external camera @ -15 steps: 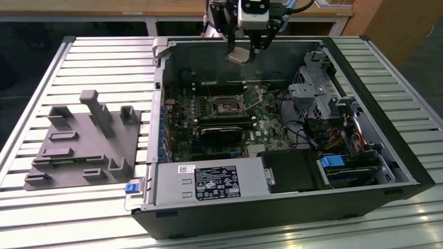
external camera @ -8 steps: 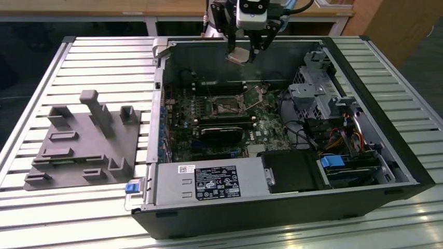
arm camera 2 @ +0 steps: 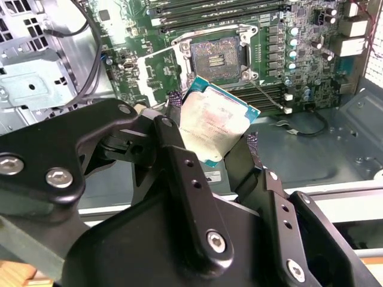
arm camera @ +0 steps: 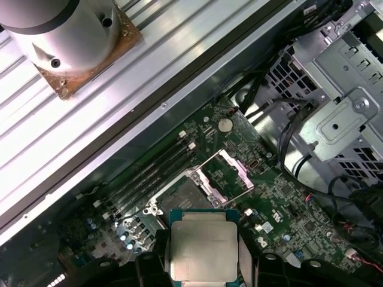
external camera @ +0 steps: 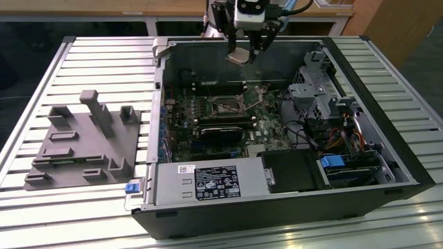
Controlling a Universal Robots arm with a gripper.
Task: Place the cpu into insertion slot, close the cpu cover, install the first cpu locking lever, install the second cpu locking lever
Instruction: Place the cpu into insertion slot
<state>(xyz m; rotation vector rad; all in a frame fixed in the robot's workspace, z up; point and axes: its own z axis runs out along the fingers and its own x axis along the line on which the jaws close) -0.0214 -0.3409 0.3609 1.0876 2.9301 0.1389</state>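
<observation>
Item: gripper (external camera: 241,55), black two-finger type, on the arm over the far end of an open computer case (external camera: 398,161); its fingers (arm camera 2: 172,128) are drawn in to the width of the chip and clamp it by two opposite edges. Item: the cpu (external camera: 237,57), pale silver-beige face with a blue-green border, held in the air between the fingers, tilted, clear of the board below; in the second wrist view the chip (arm camera 2: 216,122) sits above and just short of the socket, and in the first wrist view it (arm camera: 202,251) lies just beside it. Item: the insertion slot (arm camera 2: 216,55), dark square recess with a silver rim, on the green motherboard (external camera: 270,129), uncovered and with no chip in it; also seen in the exterior view (external camera: 225,108) and the first wrist view (arm camera: 179,200). Item: the cpu cover (arm camera: 230,173), thin silver frame with a window, swung up and open at one side of the socket. Item: black memory module (external camera: 221,130), on the board near the socket. Item: grey power supply box (external camera: 207,182), at the near end of the case. Item: silver drive cage (external camera: 315,96), on the exterior view's right inside the case. Item: grey moulded fixture tray (external camera: 83,148), on the slatted metal table (external camera: 104,62), to the exterior view's left of the case and apart from it.
</observation>
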